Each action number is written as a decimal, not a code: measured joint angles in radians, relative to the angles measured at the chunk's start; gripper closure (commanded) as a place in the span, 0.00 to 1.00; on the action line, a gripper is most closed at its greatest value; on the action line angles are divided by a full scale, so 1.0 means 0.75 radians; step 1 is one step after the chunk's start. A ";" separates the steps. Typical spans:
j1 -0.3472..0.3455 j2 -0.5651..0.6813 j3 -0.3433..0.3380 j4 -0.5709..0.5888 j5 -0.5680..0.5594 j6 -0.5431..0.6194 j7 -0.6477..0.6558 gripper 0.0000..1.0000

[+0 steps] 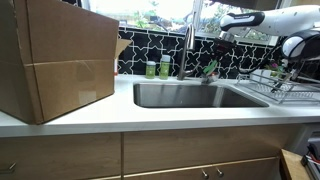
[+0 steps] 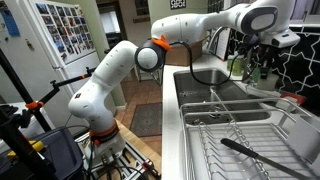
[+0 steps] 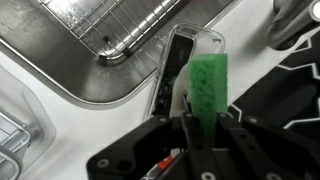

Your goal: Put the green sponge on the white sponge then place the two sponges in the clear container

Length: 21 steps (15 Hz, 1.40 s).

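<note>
Arm point(image 2: 190, 28): in an exterior view the base sits at 8 o'clock, the links rise to an elbow, and the forearm then runs level toward 2 o'clock. Wrist point(image 2: 255, 20): bent, with the tool point(image 2: 248, 62) pointing toward 6 o'clock. In the wrist view the tool point(image 3: 200, 120) enters from 6 o'clock, jaws nearly together and clamped on the green sponge point(image 3: 208, 85).

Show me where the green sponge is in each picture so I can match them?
In an exterior view: the green sponge is right of the tap, in the gripper.
In an exterior view: a small green bit at upper right, past the sink.
Wrist view: middle, pinched by the gripper, at the clear container.
Shared landmark: the sink.
</note>
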 measured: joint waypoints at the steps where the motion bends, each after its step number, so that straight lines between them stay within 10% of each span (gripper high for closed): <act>1: -0.002 0.012 0.004 0.010 -0.004 -0.003 0.001 0.93; 9: -0.010 0.078 0.009 0.075 -0.061 -0.066 0.020 0.85; 10: -0.012 0.086 0.012 0.086 -0.066 -0.067 0.021 0.62; 21: -0.038 0.175 0.038 0.219 -0.116 -0.068 0.059 0.00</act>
